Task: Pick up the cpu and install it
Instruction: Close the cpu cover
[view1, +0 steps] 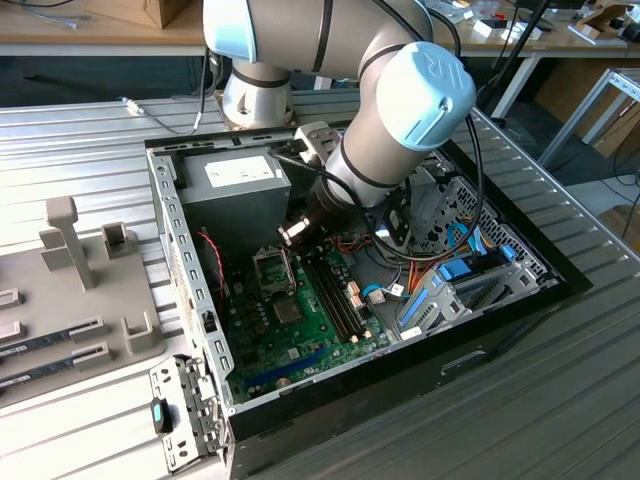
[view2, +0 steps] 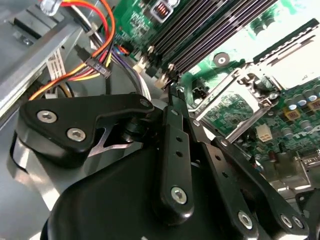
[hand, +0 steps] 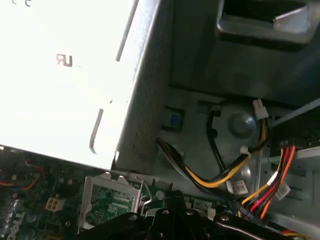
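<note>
Progress looks late-stage: your gripper (view1: 291, 233) hangs just above the motherboard's socket (view1: 272, 268), fingers (view2: 176, 107) drawn together (they pinch nothing). Where the cpu sits, I cannot make out.

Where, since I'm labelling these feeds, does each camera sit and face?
Exterior view: off the arm, above the open black computer case, looking down into it; shows the grey-and-blue arm.
Second wrist view: on the wrist, looking past the black gripper at the green motherboard.
First wrist view: on the wrist, facing the silvery power supply box; gripper shows.
Both wrist views share the gripper.
</note>
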